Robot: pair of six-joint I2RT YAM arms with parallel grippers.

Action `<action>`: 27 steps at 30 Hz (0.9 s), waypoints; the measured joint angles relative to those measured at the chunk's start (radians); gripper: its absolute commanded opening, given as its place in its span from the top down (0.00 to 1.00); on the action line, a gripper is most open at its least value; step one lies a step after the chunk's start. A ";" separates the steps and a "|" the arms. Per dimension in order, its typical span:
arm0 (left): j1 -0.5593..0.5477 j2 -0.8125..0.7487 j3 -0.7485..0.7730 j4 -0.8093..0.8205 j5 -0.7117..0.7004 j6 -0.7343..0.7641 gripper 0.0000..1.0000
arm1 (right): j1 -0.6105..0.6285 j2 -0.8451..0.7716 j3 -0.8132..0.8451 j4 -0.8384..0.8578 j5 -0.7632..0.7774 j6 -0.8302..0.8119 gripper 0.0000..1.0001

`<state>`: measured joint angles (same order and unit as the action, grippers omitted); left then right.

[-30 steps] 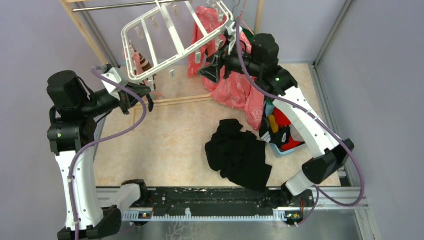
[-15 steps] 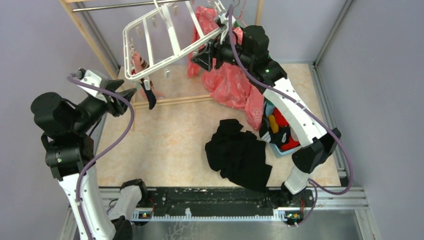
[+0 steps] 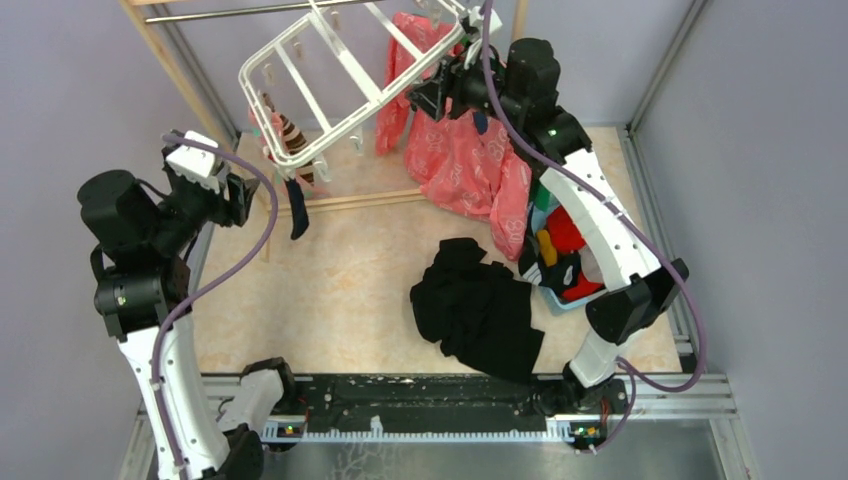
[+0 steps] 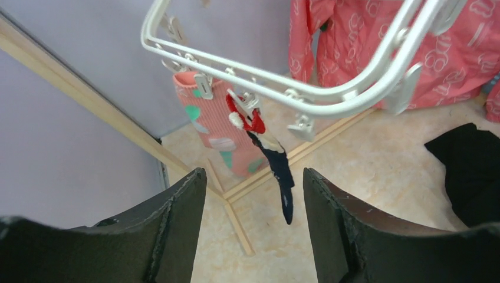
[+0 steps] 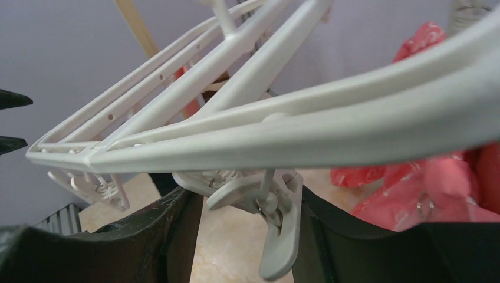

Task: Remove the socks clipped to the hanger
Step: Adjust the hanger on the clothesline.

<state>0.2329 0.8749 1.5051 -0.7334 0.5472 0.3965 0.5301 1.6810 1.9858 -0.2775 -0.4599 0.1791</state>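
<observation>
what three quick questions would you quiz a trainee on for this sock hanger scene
1. True or false: the left gripper holds a sock.
2. What sits between the fingers of the right gripper? A) a white clip of the hanger; B) a sock; C) nothing.
3. How many socks hang clipped in the left wrist view?

Key:
1. False. Its jaws stand open and empty.
2. A.
3. Two: a pink sock and a navy sock with a red and white cuff.
</observation>
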 measured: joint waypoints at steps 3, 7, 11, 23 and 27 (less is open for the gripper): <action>0.000 0.035 -0.003 -0.029 0.003 0.041 0.31 | -0.034 0.000 0.000 0.000 0.009 0.013 0.49; 0.000 0.075 -0.045 -0.031 0.013 0.075 0.29 | -0.061 0.015 0.034 -0.008 0.016 0.022 0.48; 0.001 0.109 -0.110 -0.010 0.032 0.075 0.28 | -0.074 0.042 0.085 -0.018 0.018 0.025 0.48; 0.002 0.109 -0.405 0.352 0.277 -0.205 0.18 | -0.105 0.086 0.133 -0.050 0.010 0.040 0.48; 0.002 0.109 -0.472 0.512 0.295 -0.322 0.22 | -0.107 0.105 0.163 -0.060 -0.002 0.049 0.48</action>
<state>0.2344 0.9836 1.0336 -0.2218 0.8421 0.0746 0.4232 1.7855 2.1483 -0.3378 -0.4614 0.2283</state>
